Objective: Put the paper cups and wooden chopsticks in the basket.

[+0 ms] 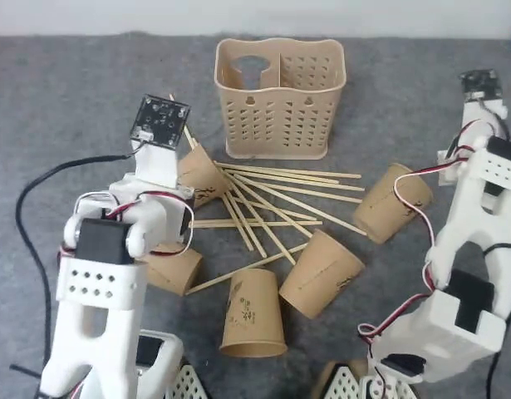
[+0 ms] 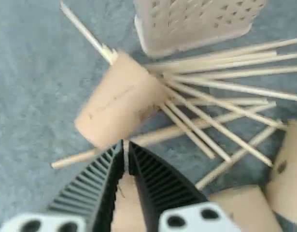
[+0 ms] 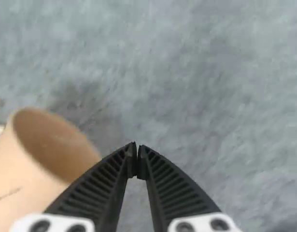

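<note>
Reading this as the opening pick. Five paper cups are lying on their sides on the grey mat, with the wooden chopsticks sprawling between them. Nothing is looking loaded into the basket, which is sitting at the far centre.

Left gripper is hanging over the far-left cup, tips just off its wall. Jaws are pressed together and pinching nothing. One stick is poking out from that cup's far side, and more are lying against its right side.

Right gripper is sitting fully closed too and carrying nothing. It's hovering over bare mat just right of the right-hand cup, whose open mouth is facing it.

Next move, my judgement: the left jaws need spreading wide before dropping, since closed they'd only be shoving the cup into the sticks. Then it's pinching across the wall or rim, lifting clear of the chopsticks, and carrying far and right to the basket. The cup is looking light and probably rolling if nudged.
</note>
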Available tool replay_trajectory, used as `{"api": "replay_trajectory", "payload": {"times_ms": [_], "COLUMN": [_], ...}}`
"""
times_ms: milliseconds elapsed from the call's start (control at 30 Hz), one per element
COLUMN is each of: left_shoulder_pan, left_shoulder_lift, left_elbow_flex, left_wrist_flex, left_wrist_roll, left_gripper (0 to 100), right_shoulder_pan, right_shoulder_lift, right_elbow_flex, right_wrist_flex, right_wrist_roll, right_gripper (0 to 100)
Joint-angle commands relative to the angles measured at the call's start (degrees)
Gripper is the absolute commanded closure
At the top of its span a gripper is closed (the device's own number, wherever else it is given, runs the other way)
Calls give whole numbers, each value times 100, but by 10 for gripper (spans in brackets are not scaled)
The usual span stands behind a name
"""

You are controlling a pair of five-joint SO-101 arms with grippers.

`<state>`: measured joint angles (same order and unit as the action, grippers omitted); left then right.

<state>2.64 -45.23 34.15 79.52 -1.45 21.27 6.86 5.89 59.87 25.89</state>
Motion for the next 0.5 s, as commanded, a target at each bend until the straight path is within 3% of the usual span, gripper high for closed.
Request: {"api": "replay_trajectory", "payload": {"times_ms": [0,100,267,400,467], "left_shoulder_pan": [-721,-949,-607,-642,-985], "left_shoulder_lift": [185,369,1266,2048,2286], "left_elbow_flex": [-400,-593,-1112,-1262,-1235], "left_wrist_flex": [53,-176,-352,-352,-360], "left_wrist_roll": [-70,-62,-44,-35,-35], "left_gripper": [987,957,762,754,771], "right_shoulder_pan": [-198,-312,-593,-1622,-2237], "right_shoulder_lift": [-391,-796,-1332,-1833,-1974], "right_elbow_flex": [-62,-26,202,404,422], "right_wrist_flex": [664,980,1165,1244,1358], "right_wrist_roll": [-404,-668,-897,-897,-914], "right_gripper": [990,990,990,980,939]}}
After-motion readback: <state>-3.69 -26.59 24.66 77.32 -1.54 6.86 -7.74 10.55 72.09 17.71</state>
